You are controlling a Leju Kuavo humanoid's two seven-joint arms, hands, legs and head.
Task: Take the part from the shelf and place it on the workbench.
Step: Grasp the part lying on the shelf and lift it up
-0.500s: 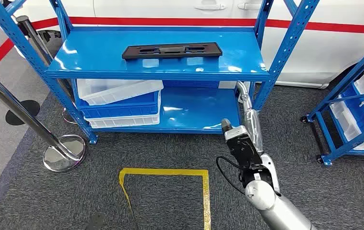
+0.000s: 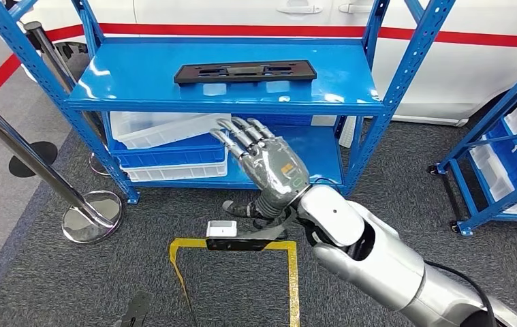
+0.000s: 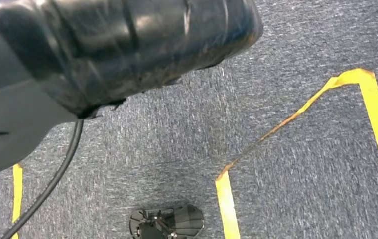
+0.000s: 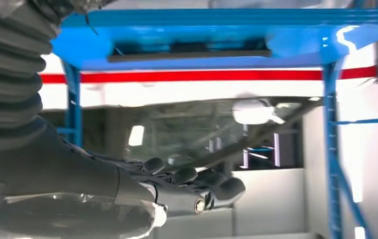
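- Below blue metal shelf (image 2: 225, 85): right hand (image 2: 265, 163) raised, fingers (image 2: 238, 133) apart, holding nothing.
- Lift above shelf edge; approach flat black rectangular part (image 2: 245, 71) squarely.

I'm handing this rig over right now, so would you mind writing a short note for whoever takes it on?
Right hand: raised in front of the blue shelf, fingers spread, holding nothing. It sits below the top board and does not touch the part.
Left hand: its wrist camera looks down at grey carpet and yellow tape; its state cannot be told.
Part: a flat black piece lying on the shelf's top board, untouched.
Done: the right arm has moved toward the shelf.
Left: reach up to the part, grip it, lift it off, carry it to the workbench and set it down.
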